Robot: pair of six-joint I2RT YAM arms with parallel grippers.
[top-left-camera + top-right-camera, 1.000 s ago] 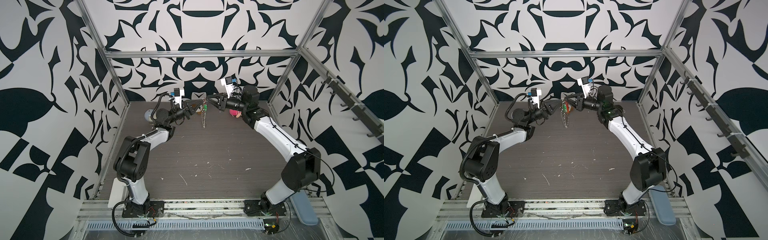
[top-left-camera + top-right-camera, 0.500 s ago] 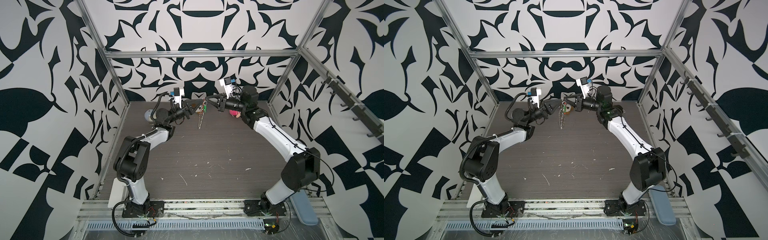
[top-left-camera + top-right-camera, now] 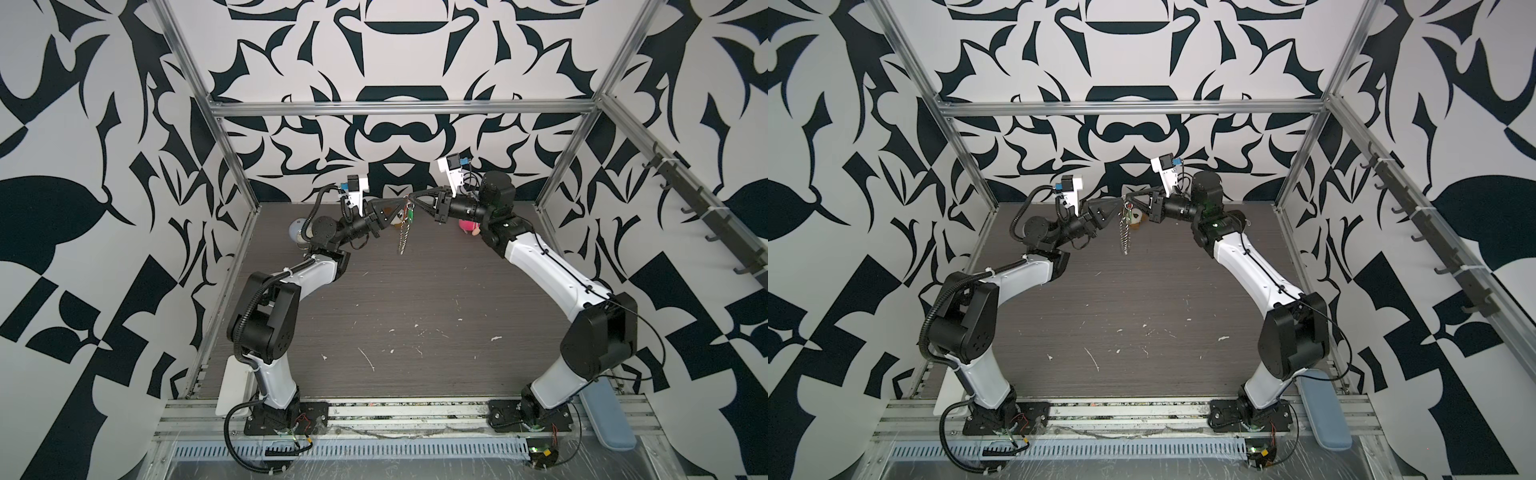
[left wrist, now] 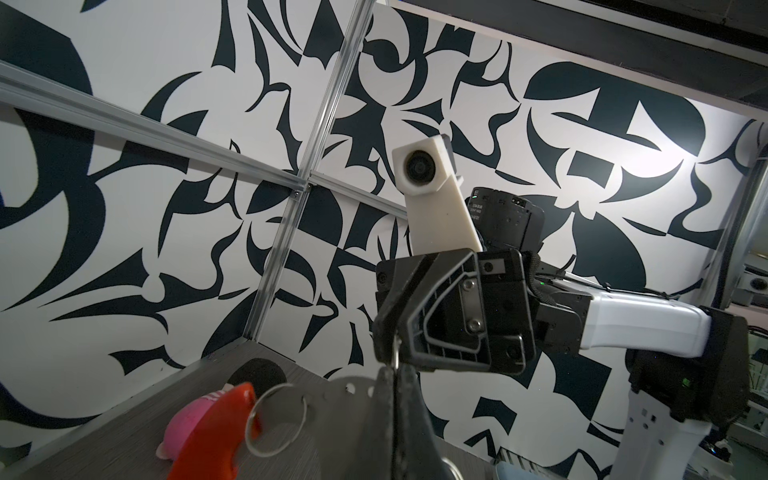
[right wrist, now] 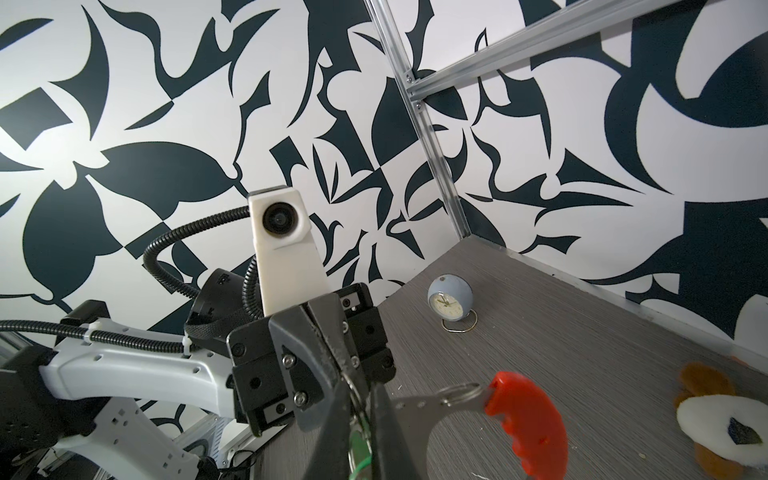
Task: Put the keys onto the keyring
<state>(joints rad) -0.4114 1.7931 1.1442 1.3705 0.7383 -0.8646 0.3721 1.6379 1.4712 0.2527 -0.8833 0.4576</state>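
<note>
Green key tag [image 5: 360, 451] cut off at right wrist view's edge, chain [image 3: 402, 239] links too small to tell

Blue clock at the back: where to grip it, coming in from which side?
Grip the clock across its round body, coming down from above with the jaws either side of the dial. It stands upright on a thin wire ring stand lying flat on the table, probably too low and thin to pinch.
</note>
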